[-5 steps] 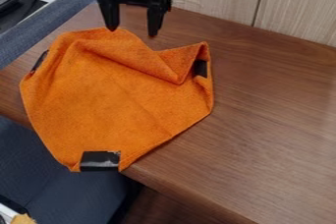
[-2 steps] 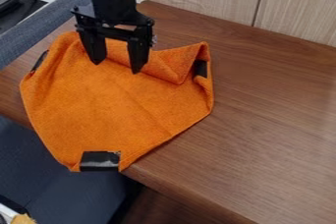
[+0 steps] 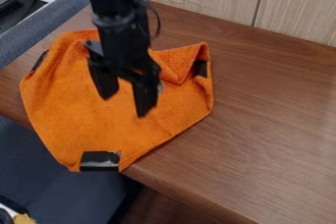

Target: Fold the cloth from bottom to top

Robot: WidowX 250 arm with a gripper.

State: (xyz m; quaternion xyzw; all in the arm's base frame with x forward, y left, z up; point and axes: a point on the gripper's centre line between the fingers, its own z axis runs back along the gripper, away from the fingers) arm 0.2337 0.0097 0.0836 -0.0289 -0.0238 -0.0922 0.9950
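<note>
Over the middle of the orange woven cloth (image 3: 85, 115), the black two-finger gripper (image 3: 126, 105) is hanging with its fingers spread apart, gripping nothing. Beneath it, the cloth is lying on the brown wood-grained counter (image 3: 275, 115), its upper edge partly folded over and its black-patched bottom corner (image 3: 99, 161) reaching the counter's front edge.

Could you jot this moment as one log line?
cloth: open, top edge crumpled | end effector: over cloth's middle, fingers apart, holding nothing | bottom-to-top fold: not yet made
</note>
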